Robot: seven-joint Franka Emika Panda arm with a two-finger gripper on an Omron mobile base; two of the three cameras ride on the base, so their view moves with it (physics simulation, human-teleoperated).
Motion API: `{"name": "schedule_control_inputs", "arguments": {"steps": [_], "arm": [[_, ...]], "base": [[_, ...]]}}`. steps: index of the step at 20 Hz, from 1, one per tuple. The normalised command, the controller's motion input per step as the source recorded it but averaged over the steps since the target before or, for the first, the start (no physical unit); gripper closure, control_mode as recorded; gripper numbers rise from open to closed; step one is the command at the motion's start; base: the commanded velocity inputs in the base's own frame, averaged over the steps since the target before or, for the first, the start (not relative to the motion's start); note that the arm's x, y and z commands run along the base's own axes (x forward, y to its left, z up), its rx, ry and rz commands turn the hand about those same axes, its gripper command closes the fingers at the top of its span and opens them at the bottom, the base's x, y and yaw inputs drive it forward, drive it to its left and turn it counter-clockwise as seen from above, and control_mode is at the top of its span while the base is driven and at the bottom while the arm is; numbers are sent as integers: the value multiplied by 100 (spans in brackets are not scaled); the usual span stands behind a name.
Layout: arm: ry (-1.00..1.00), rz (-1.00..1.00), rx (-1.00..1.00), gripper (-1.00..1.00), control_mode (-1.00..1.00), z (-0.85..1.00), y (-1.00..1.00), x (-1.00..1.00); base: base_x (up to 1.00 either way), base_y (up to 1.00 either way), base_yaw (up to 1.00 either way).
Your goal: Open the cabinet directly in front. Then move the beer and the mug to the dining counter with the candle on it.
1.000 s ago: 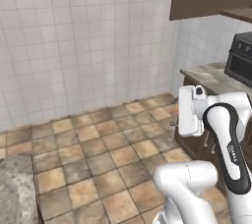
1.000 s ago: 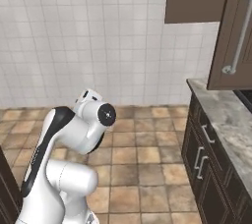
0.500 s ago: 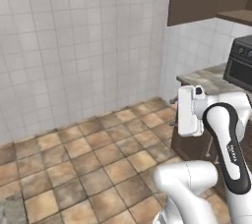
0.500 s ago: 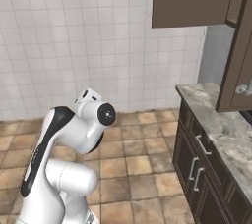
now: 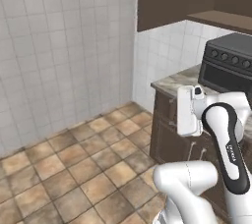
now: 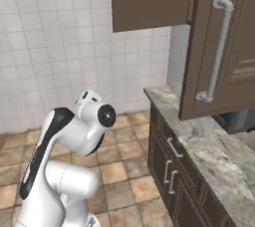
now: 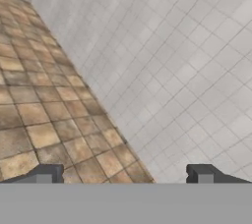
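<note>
The claw [image 7: 125, 174] is spread wide and empty, its 2 tips [image 7: 45, 173] standing far apart at the bottom of the hand view; it is aimed at tiled wall and floor, not at anything graspable. The arm [image 5: 224, 134] is kept folded close over the base, as suits travel rather than reaching.

The cabinet [image 6: 226, 47] is seen at the upper right of the right base view, its door swung out over the desk [image 6: 209, 141] with the bar handle [image 6: 216, 47] facing the camera, so the opening step is judged done. A dark oven [image 5: 229, 66] sits on the desk. Beer, mug and candle cannot be made out, so fetching them is judged pending.
</note>
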Motion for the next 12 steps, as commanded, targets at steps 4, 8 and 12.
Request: {"name": "schedule_control_inputs", "arguments": {"steps": [4, 8, 12], "arm": [[0, 0, 0, -100, 100, 0, 0, 0], [0, 0, 0, -100, 100, 0, 0, 0], [0, 0, 0, -100, 100, 0, 0, 0]], "base": [[49, -33, -39], [55, 3, -40], [69, 46, -35]]}}
